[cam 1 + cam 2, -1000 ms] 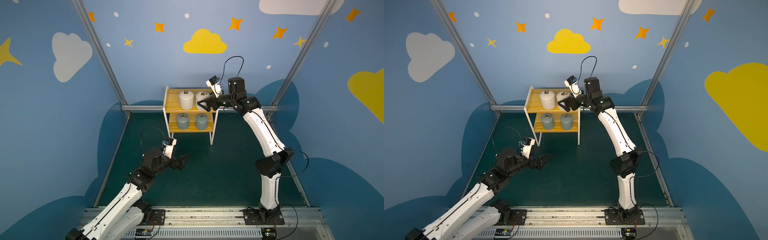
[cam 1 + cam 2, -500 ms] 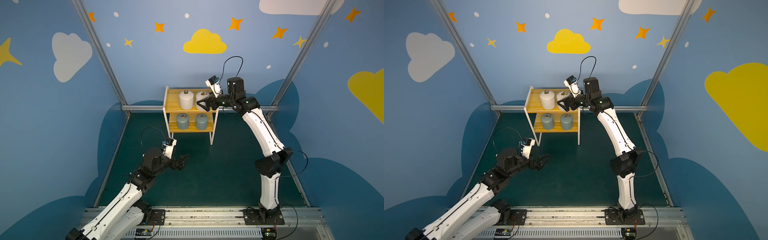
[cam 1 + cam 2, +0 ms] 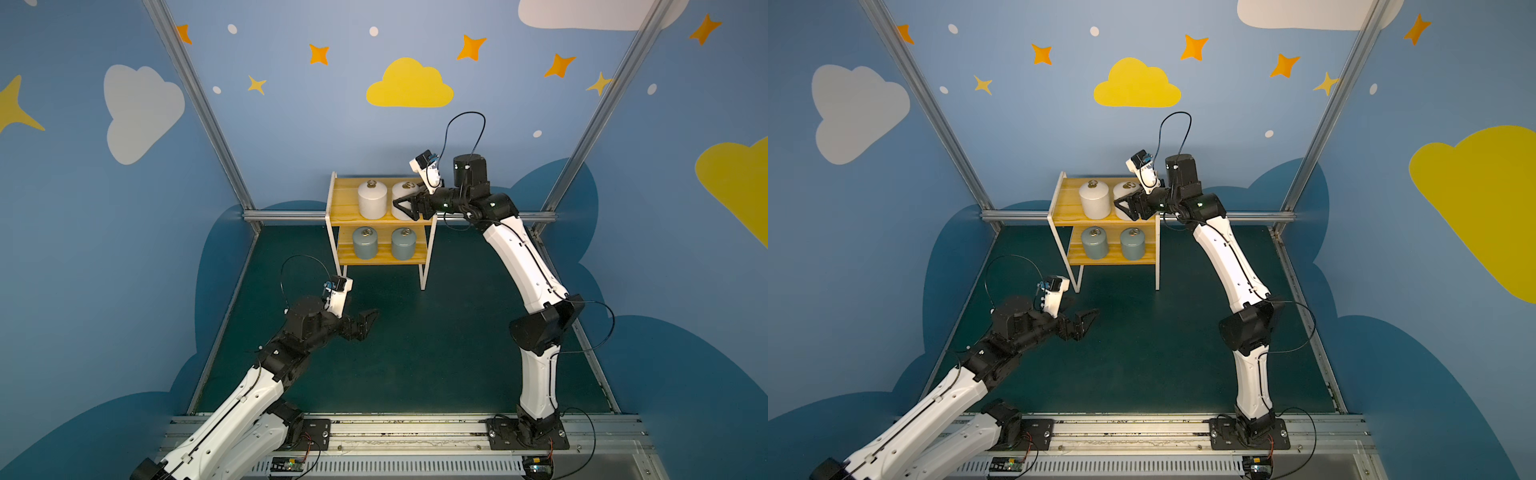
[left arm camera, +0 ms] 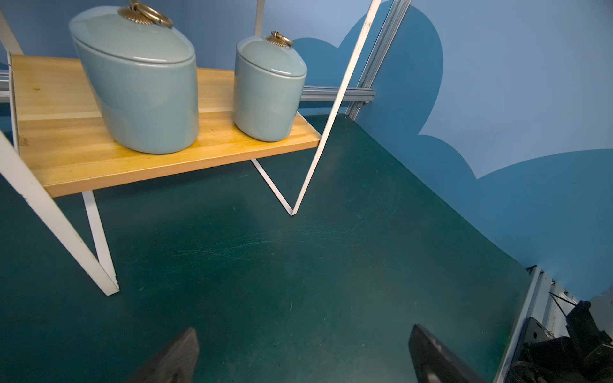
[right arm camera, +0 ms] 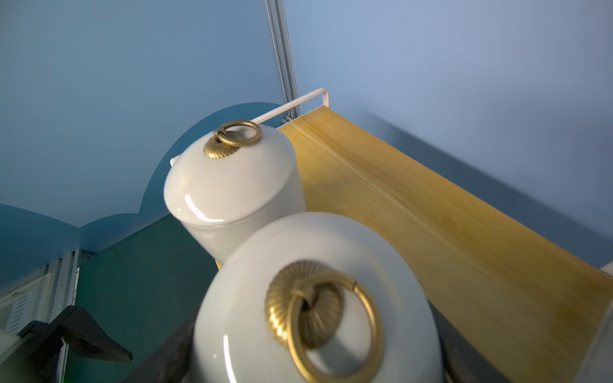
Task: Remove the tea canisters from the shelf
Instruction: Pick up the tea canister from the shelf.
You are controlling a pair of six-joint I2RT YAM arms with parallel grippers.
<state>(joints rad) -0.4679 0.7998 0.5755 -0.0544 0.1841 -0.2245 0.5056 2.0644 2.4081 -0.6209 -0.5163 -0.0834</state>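
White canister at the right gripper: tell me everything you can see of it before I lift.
The white canister is a short, glossy cylinder, ceramic by its look. Its domed lid is in place, and the brass ring handle lies flat on top. It stands upright at the right end of the shelf's top board, close beside the other white canister; I cannot tell whether they touch. The right gripper has a finger against each side of its body.

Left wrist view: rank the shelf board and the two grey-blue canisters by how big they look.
1. Shelf board
2. Nearer grey-blue canister
3. Farther grey-blue canister
Nearness to the camera may explain the gap between the canisters.
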